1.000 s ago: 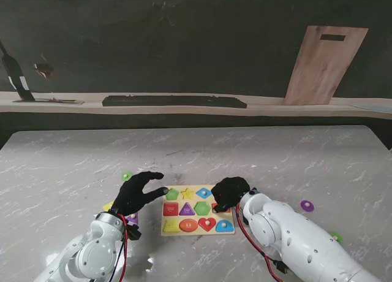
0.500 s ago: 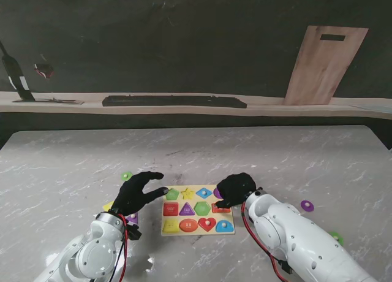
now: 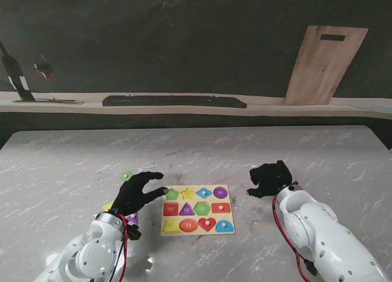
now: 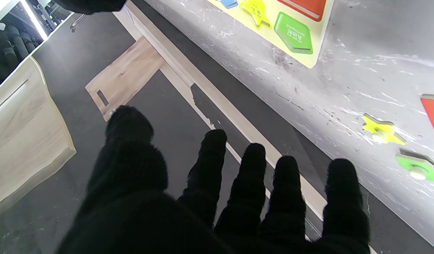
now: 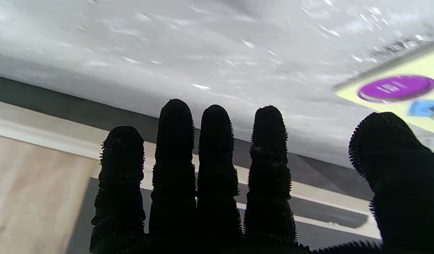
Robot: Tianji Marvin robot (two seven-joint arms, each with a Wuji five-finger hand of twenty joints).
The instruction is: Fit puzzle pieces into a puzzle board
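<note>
My right hand [image 3: 269, 179], fingers spread and empty, sits right of the board [image 3: 198, 209]; my left hand [image 3: 138, 193], also spread and empty, is nearer the loose green piece [image 3: 127, 176].

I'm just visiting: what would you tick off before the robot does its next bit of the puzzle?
1. Right hand holds nothing: ok, fingers spread.
2. Left hand holds nothing: ok, open beside the board.
3. Purple circle seated in the board: not yet.
4. All board slots filled: not yet.
5. Loose pieces left: ok, green piece on the table.
</note>
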